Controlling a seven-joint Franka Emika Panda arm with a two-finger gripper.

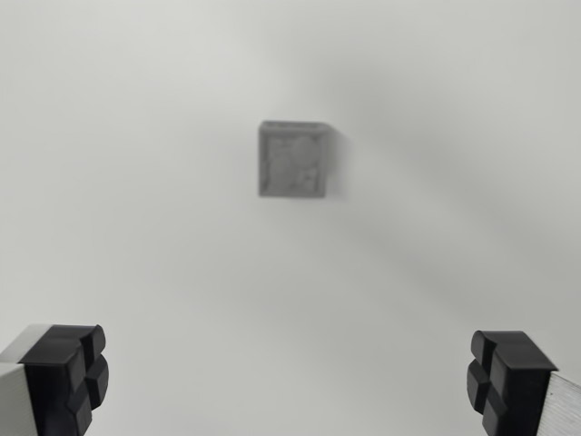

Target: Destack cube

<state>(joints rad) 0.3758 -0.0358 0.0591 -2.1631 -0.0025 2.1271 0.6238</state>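
A grey cube [293, 160] shows from above in the upper middle of the wrist view, on a plain white surface [136, 227]. It looks blurred, and I cannot tell whether one cube or a stack stands there. My gripper [286, 377] is open, with its two black fingertips [68, 372] far apart at the bottom corners of the picture. Nothing lies between them. The cube sits well beyond the fingertips, roughly centred between them.
Only the white surface surrounds the cube, with soft grey shadows running across the wrist view's right.
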